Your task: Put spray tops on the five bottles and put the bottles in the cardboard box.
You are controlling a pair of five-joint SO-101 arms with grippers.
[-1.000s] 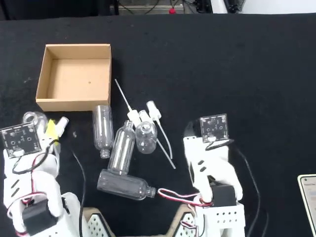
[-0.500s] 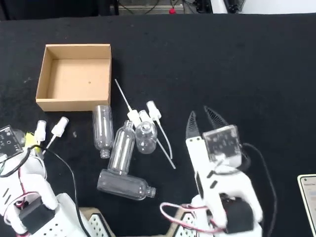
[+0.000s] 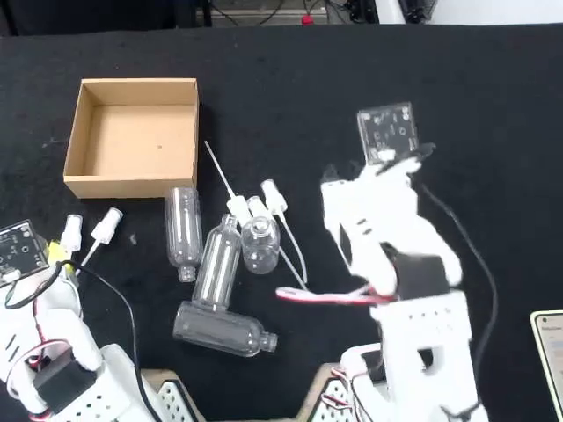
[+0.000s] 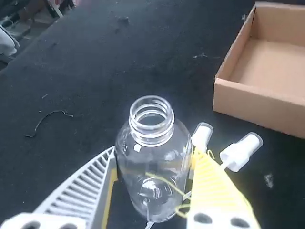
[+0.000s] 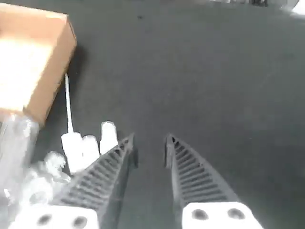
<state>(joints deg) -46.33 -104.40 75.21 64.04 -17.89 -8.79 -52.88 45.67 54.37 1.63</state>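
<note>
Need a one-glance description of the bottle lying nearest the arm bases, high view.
Find the cardboard box; in front of it, toward the arms, clear bottles and white spray tops lie in a cluster. The target bottle is at the cluster's near edge, closest to the arm bases. It alone lies crosswise, neck toward the right arm; its two neighbours lie lengthwise.

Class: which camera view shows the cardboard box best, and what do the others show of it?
The high view: it looks down on the whole cardboard box, all four walls and the bare floor. The left wrist view takes in two corners and part of the inside; the right wrist view, likewise.
</note>
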